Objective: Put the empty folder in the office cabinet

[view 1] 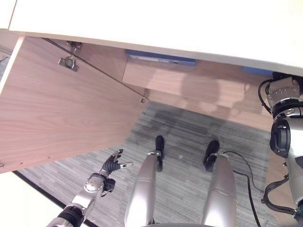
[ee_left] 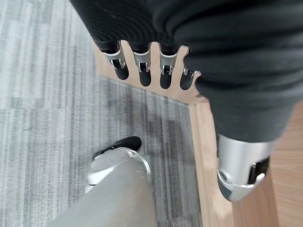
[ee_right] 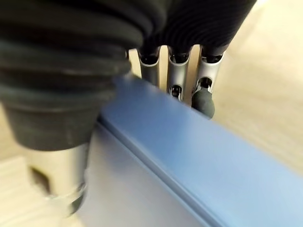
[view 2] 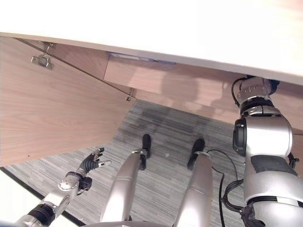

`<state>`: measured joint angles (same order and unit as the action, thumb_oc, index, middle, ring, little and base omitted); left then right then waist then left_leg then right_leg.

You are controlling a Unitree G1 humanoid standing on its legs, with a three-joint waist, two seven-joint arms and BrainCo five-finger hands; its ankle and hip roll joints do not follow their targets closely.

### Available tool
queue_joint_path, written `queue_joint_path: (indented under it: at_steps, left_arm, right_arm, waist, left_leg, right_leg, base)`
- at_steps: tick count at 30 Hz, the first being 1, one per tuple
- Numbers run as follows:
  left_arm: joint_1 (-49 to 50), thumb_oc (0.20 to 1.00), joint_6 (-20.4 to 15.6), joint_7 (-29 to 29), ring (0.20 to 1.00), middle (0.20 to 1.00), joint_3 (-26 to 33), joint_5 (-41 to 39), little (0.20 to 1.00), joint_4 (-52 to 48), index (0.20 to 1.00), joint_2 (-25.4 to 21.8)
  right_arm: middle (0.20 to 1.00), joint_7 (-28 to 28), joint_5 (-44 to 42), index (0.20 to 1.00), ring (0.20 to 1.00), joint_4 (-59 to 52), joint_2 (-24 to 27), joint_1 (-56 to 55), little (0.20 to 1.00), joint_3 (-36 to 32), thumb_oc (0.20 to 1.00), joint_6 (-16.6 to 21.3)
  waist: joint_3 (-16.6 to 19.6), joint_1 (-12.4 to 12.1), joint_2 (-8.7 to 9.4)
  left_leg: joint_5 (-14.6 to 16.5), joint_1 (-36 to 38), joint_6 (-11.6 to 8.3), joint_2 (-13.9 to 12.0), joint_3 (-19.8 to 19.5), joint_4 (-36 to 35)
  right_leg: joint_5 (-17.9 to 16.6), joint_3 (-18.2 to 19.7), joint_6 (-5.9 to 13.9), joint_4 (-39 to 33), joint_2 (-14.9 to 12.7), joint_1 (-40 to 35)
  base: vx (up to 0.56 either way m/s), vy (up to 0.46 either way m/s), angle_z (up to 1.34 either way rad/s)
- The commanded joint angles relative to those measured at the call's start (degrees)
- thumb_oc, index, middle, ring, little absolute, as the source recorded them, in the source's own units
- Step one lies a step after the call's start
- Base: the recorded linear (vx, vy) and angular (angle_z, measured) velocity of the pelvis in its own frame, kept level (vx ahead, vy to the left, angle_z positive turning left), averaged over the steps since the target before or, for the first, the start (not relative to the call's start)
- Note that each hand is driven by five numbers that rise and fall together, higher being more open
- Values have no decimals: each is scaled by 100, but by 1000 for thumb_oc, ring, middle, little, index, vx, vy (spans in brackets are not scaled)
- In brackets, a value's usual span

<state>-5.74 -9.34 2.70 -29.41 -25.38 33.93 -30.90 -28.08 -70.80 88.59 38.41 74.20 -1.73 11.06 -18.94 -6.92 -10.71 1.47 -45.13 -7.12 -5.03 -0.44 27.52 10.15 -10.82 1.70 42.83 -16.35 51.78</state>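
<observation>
A blue folder (ee_right: 189,161) sits in my right hand (ee_right: 176,75), fingers behind its top edge and thumb on its near face. From the head, my right arm reaches under the office cabinet's white top (view 1: 165,23), and a sliver of the blue folder (view 1: 258,71) shows beside the wrist, the hand itself hidden. The cabinet's wooden inside (view 1: 189,82) stands open. My left hand (view 1: 112,165) hangs low over the carpet with relaxed fingers (ee_left: 142,71), holding nothing.
The cabinet's wooden door (view 1: 61,109) is swung wide open at the left, with hinges near its top. Another blue folder (view 1: 161,57) lies on an upper shelf inside. Grey striped carpet (view 1: 189,132) covers the floor before the cabinet.
</observation>
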Motion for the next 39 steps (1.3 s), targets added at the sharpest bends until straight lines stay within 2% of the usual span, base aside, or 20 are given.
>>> queue_joint_path:
  at_steps: [1, 8, 14, 19, 21, 24, 29, 32, 39]
  left_arm:
    - [-186, 1000, -128, 124, 1000, 1000, 2, 222, 1000, 145, 1000, -211]
    - [-151, 1000, -179, 165, 1000, 1000, -41, 167, 1000, 207, 1000, -173]
    - [-161, 1000, -193, 138, 1000, 1000, -26, 89, 1000, 205, 1000, -153]
    - [-169, 1000, -201, 74, 1000, 1000, 31, -22, 1000, 161, 1000, -220]
    - [-161, 1000, -177, 33, 1000, 1000, 65, -64, 1000, 149, 1000, -235]
    - [-118, 1000, -120, -42, 1000, 1000, 185, -105, 1000, 240, 1000, -219]
    - [-78, 1000, -98, -94, 1000, 1000, 209, -138, 1000, 266, 1000, -181]
    - [-79, 1000, -71, -114, 1000, 1000, 185, -112, 1000, 227, 1000, -181]
    - [-180, 1000, -46, -91, 1000, 1000, 185, -92, 1000, 323, 1000, -86]
  right_arm:
    - [1000, -618, -150, 1000, 1000, 490, 164, -61, 1000, -290, 1000, -95]
    - [1000, -1040, -28, 1000, 1000, 362, 7, -91, 1000, -324, 1000, -32]
    - [1000, -1053, 80, 1000, 1000, 295, -61, -117, 1000, -307, 1000, -88]
    - [1000, -890, 215, 1000, 1000, 105, 27, 141, 1000, -22, 1000, -175]
    - [1000, -708, 430, 1000, 1000, -20, 135, 354, 1000, 262, 1000, -315]
    - [1000, -212, 1001, 1000, 1000, -201, 486, 937, 1000, 1038, 1000, -560]
    - [1000, -2, 1367, 1000, 1000, -285, 741, 1358, 1000, 1556, 1000, -583]
    - [1000, 60, 1488, 1000, 1000, -307, 805, 1445, 1000, 1683, 1000, -585]
    - [1000, 241, 1507, 1000, 1000, -128, 665, 1213, 1000, 1494, 1000, -679]
  waist:
    - [-334, -59, -101]
    - [-268, -77, -93]
    - [-229, -109, -100]
    - [-202, -145, -81]
    - [-199, -173, -76]
    - [-187, -235, -22]
    - [-186, -269, -13]
    - [-188, -270, -9]
    - [-233, -218, 28]
  left_leg:
    - [385, 84, -83, 5, -326, -302]
    - [242, 327, -102, 17, -314, -652]
    - [167, 392, -106, 1, -326, -827]
    - [115, 426, -123, 1, -325, -926]
    - [78, 436, -128, -5, -328, -969]
    - [13, 460, -122, -19, -331, -1074]
    - [-27, 524, -114, -18, -337, -1171]
    - [-53, 563, -107, -26, -361, -1217]
    - [-55, 665, -95, -19, -359, -1249]
  right_leg:
    - [653, 376, 636, -255, 44, -744]
    - [521, 353, 695, -522, 21, -943]
    - [487, 317, 735, -625, 0, -1011]
    - [470, 297, 742, -680, -11, -1042]
    - [441, 297, 741, -698, -12, -1032]
    - [399, 294, 746, -732, -8, -1013]
    - [361, 285, 749, -772, -1, -1037]
    - [347, 291, 748, -803, 5, -1065]
    - [315, 279, 736, -894, 49, -1177]
  base:
    - [18, 10, 5]
    - [4, 2, 3]
    - [0, 0, 0]
    - [0, 0, 0]
    - [0, 0, 0]
    - [0, 0, 0]
    - [1, 0, -1]
    - [2, 1, -1]
    - [0, 0, 0]
